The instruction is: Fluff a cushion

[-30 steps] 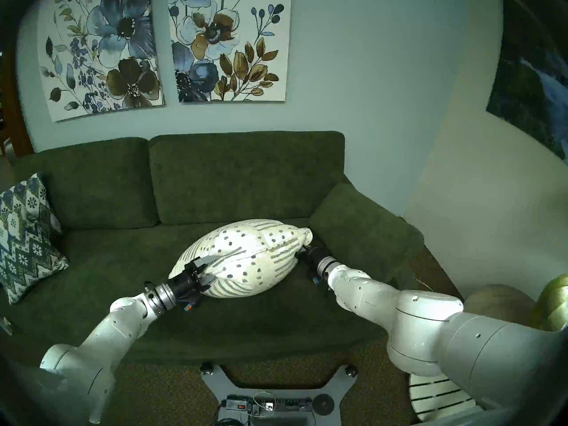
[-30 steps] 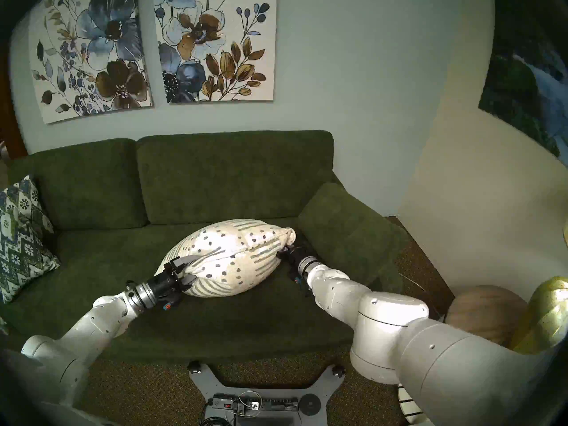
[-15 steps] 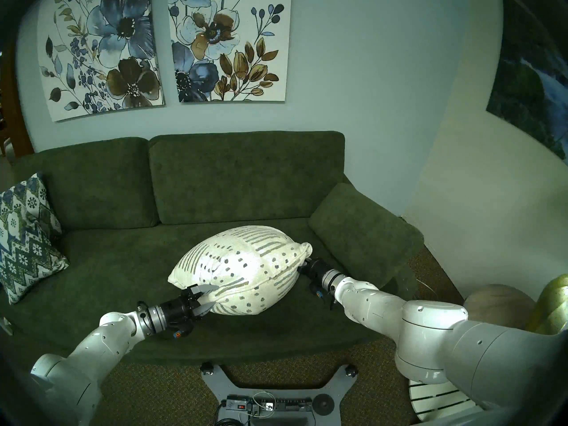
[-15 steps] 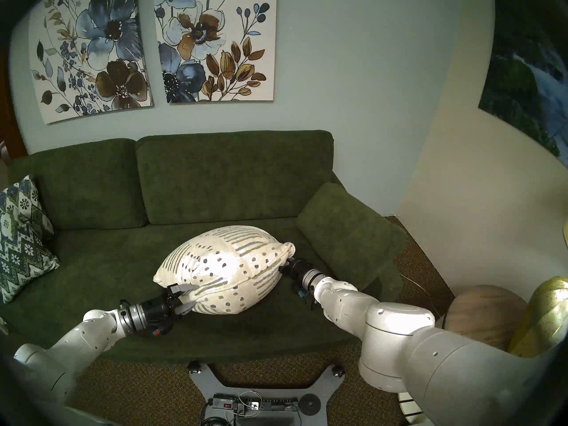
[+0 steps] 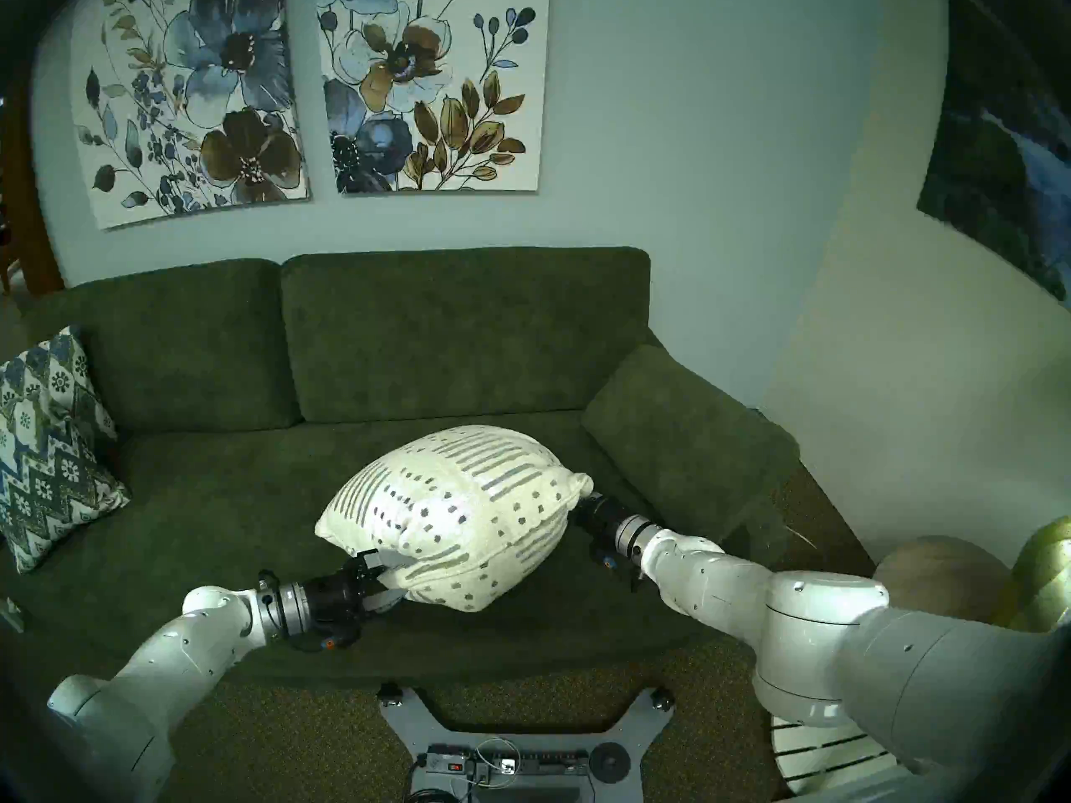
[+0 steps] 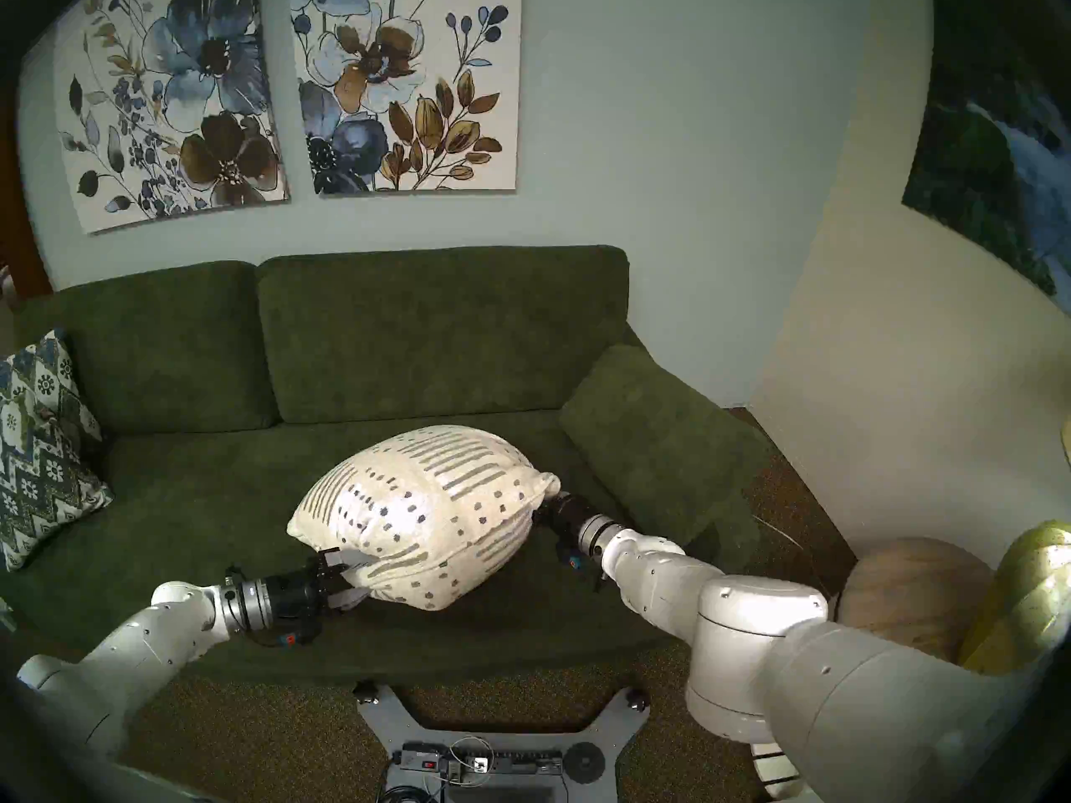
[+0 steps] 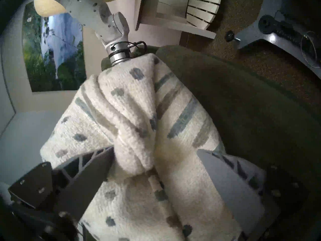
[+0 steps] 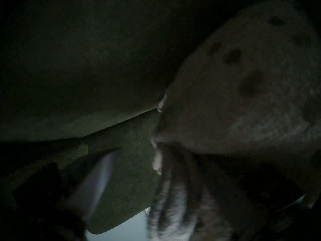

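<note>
Cushion (image 5: 458, 518) sits at the centre of your head view, bulging high over the green sofa (image 5: 463, 332) seat, caught between both arms so its filling is crowded toward the middle. At its lower left corner your left gripper (image 5: 389, 579) has its claw spread wide, one finger on each side of the gathered fabric; the left wrist view shows the fingers (image 7: 90, 167) flanking that bunch, and I cannot tell whether they still pinch it. At the cushion's right end, your right gripper (image 5: 579, 509) is mostly hidden behind the puckered corner; it is pressed together, seemingly on the piping. That anchor likely keeps the cushion from sliding. The zigzag pillow (image 5: 52, 454) leans at the left edge, well apart.
</note>
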Tool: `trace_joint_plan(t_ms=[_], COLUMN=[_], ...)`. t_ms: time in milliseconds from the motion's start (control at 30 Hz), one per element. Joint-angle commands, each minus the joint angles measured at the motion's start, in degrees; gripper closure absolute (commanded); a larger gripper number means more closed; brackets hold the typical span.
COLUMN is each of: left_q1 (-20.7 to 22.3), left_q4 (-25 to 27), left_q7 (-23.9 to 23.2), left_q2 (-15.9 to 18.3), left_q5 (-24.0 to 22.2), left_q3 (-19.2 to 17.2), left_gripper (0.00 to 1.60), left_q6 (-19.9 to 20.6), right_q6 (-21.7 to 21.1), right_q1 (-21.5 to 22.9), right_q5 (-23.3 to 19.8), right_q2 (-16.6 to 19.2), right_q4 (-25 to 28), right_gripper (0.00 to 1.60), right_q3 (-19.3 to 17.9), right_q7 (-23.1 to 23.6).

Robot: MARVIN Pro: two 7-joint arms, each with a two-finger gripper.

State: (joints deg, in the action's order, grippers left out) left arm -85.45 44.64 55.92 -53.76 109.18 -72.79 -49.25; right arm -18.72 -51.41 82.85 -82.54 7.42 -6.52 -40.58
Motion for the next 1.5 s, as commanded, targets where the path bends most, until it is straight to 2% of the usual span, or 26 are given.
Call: trace_joint_plan(t_ms=[0, 33, 100, 467, 800, 1100, 1300, 1467], left_q1=[-2.71, -2.85, -2.91, -4.88, -7.96, -11.30, -13.48, -15.32], left_q4=[3.85, 4.36, 5.14, 9.19, 12.24, 15.28, 17.09, 19.72], left_q7=[2.96, 2.68, 2.20, 0.74, 0.09, -0.20, -0.39, 0.89], left_q2=[1.80, 1.76, 1.85, 3.40, 4.96, 5.84, 6.10, 6.69], left_q5=[-1.19, -1.39, -1.80, -3.79, -5.79, -8.03, -9.53, -11.87], left_q3=[-0.69, -0.82, -1.14, -2.85, -4.96, -7.14, -8.65, -10.52], left_gripper=[0.00, 0.00, 0.00, 0.00, 0.00, 0.00, 0.00, 0.00], left_q6=[-0.67, -0.72, -0.93, -2.11, -2.99, -3.38, -3.30, -4.39], right_q6=[-3.50, -4.98, -5.92, -11.83, -15.09, -15.84, -14.29, -11.84], right_q1=[6.54, 5.90, 7.70, 12.01, 13.83, 13.76, 13.49, 12.68], right_q5=[-1.22, -1.42, -1.50, -1.72, -1.84, -2.49, -2.79, -1.16], right_q2=[1.77, 1.94, 2.26, 4.75, 9.37, 13.51, 15.01, 12.88], right_q4=[3.54, 4.61, 5.23, 11.83, 18.90, 27.00, 32.64, 36.11], right_gripper=[0.00, 0.00, 0.00, 0.00, 0.00, 0.00, 0.00, 0.00], right_q3=[-2.04, -2.90, -3.18, -5.97, -7.63, -9.40, -9.74, -6.97], right_q7=[-7.75, -7.26, -10.05, -18.62, -27.05, -35.90, -36.91, -33.66])
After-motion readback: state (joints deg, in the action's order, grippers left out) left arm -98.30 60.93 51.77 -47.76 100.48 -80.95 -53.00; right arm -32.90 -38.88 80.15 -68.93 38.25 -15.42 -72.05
